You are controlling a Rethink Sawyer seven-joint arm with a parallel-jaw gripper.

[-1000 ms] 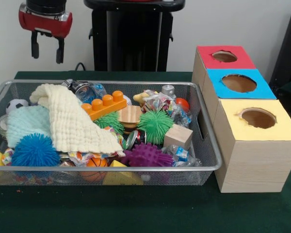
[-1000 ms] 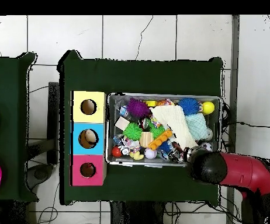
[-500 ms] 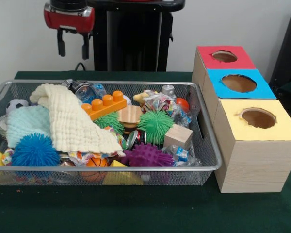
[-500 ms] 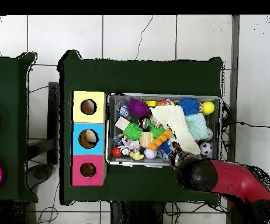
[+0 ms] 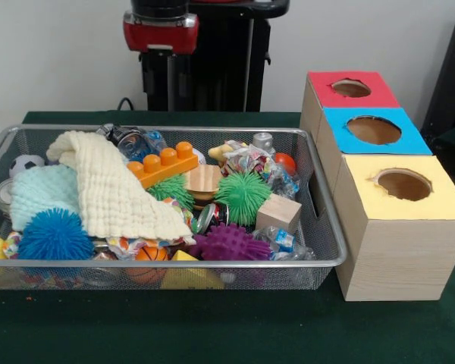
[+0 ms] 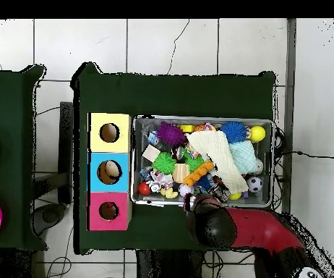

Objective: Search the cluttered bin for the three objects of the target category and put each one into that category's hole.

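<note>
While your gripper [image 5: 158, 80] hangs behind the wire-mesh bin [image 5: 318, 262], you cannot tell its opening; it touches nothing near the waffle-knit cream cloth [image 5: 114, 189].

cluttered bin [image 5: 212, 264] left end cut off, claw [image 5: 158, 82] fingers indistinct against pedestal [image 5: 212, 61]

Toy-crammed mesh bin [image 5: 318, 262], red-topped hole [image 5: 351, 88]

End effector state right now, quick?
Red and black end effector: cannot be told; it holds nothing visible, behind the silver wire-mesh bin.
</note>
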